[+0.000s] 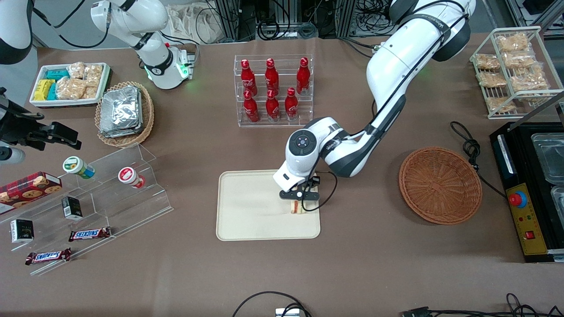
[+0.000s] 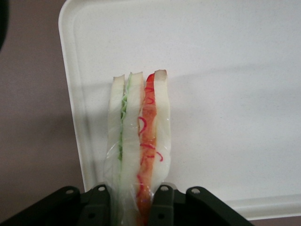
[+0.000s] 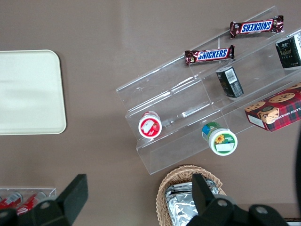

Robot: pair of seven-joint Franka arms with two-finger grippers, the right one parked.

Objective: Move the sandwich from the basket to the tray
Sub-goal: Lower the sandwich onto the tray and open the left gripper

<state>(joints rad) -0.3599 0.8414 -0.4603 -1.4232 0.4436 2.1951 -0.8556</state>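
The sandwich (image 2: 138, 136), pale bread slices with a green stripe and a red-orange stripe, is pinched between the black fingers (image 2: 162, 207) of my gripper (image 1: 298, 203). It hangs over the cream tray (image 1: 246, 215), at the tray's end nearest the working arm, low above the surface; contact with the tray cannot be made out. In the front view the sandwich (image 1: 297, 207) shows just under the gripper. The reddish-brown wicker basket (image 1: 439, 185) sits empty toward the working arm's end of the table. The tray (image 3: 28, 94) also appears in the right wrist view.
A clear rack of red bottles (image 1: 273, 90) stands farther from the front camera than the tray. A clear stepped shelf (image 1: 110, 193) with snacks, a tan basket of foil packets (image 1: 123, 112) and a white bin (image 1: 68, 83) lie toward the parked arm's end. A black machine (image 1: 528, 189) stands beside the wicker basket.
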